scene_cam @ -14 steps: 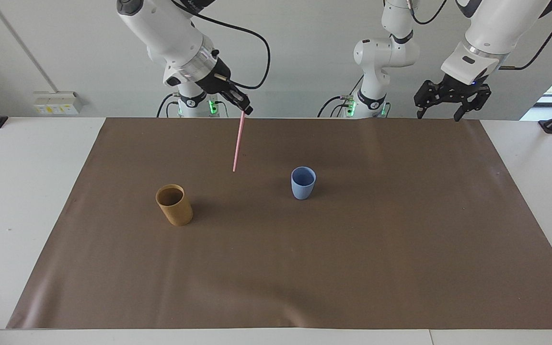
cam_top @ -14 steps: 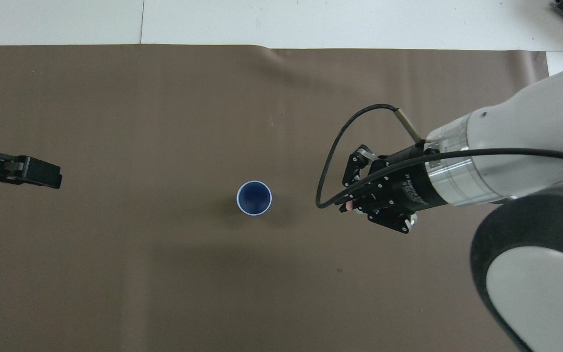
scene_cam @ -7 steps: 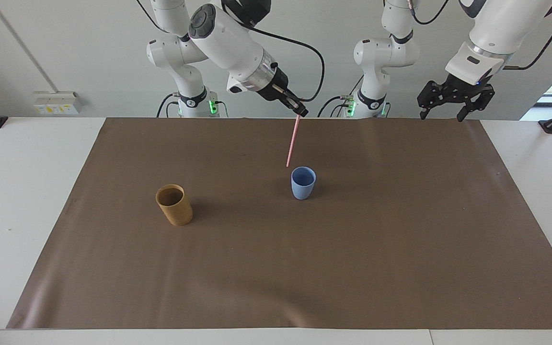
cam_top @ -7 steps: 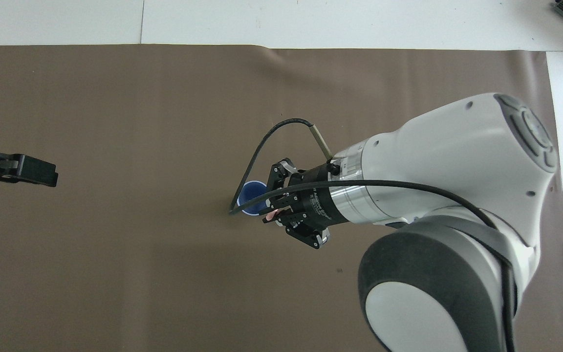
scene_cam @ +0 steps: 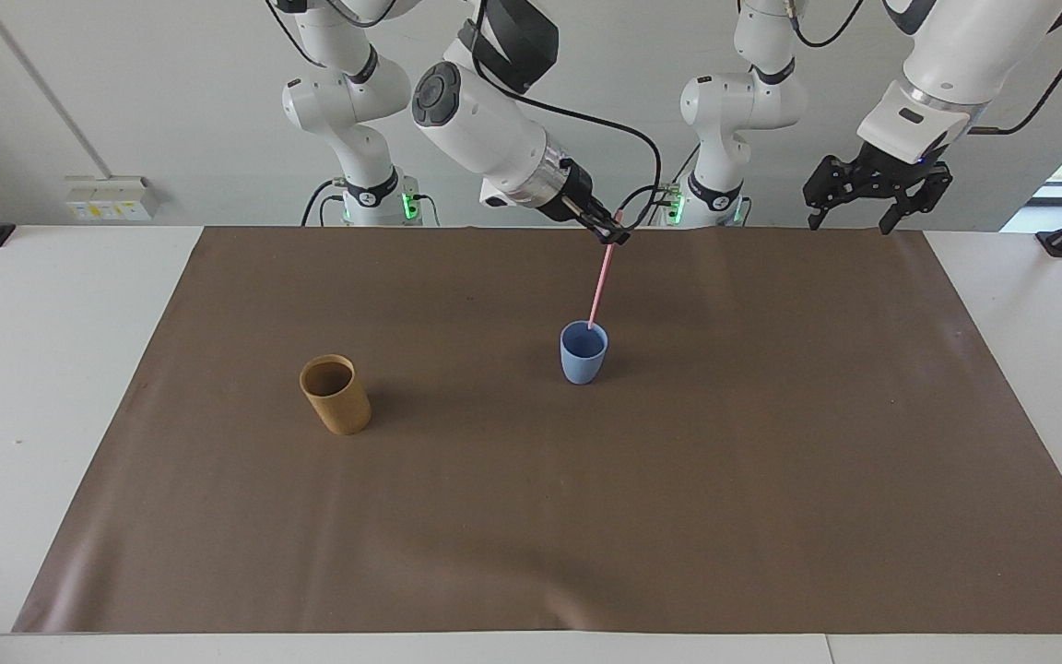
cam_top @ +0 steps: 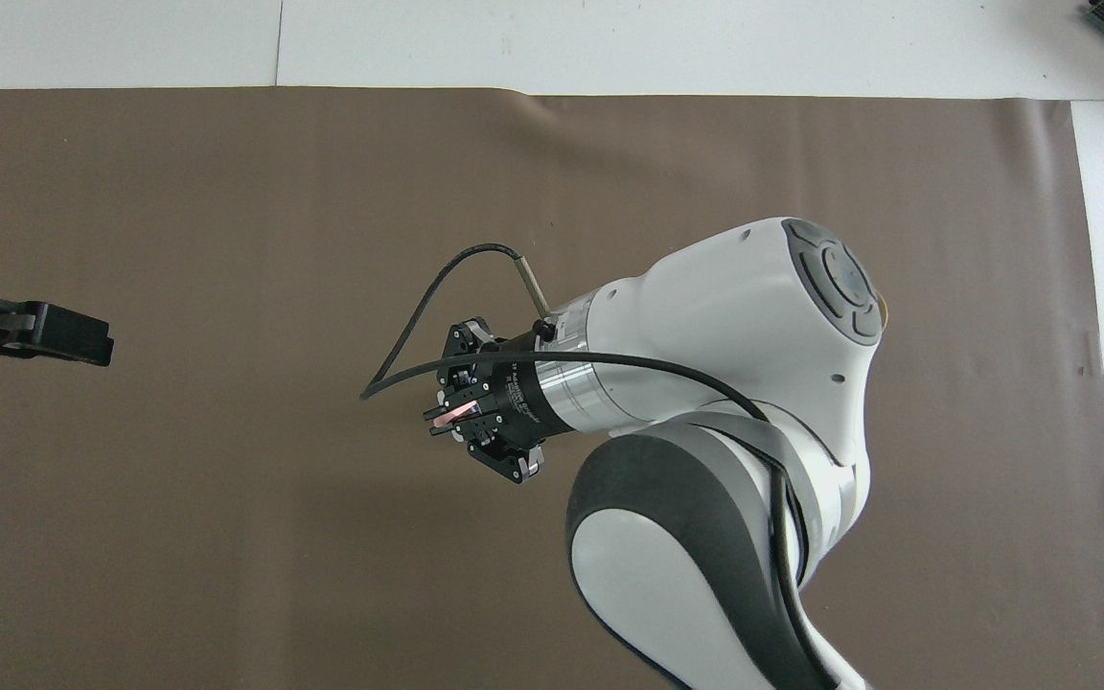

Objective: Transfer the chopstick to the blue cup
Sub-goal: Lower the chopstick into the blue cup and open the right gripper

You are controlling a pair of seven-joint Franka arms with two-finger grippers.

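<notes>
Right gripper (scene_cam: 617,232), upper centre of the facing view: fingers closed tight on the top end of the chopstick (scene_cam: 598,286). Stick hangs slanted, lower tip at the rim of the blue cup (scene_cam: 583,352), whether inside the mouth or just above it I cannot tell. In the overhead view the right gripper (cam_top: 444,415) covers the cup; a pink bit of chopstick (cam_top: 461,411) shows between the fingers. Blue cup stands upright at frame centre on the brown mat (scene_cam: 586,516) over the white worktop (scene_cam: 52,369). Tan cup (scene_cam: 336,395) upright, left of centre, well apart. Left gripper (scene_cam: 867,198), upper right, waits above the mat's edge, fingers spread, holding nothing; at the overhead view's left edge (cam_top: 63,335)
</notes>
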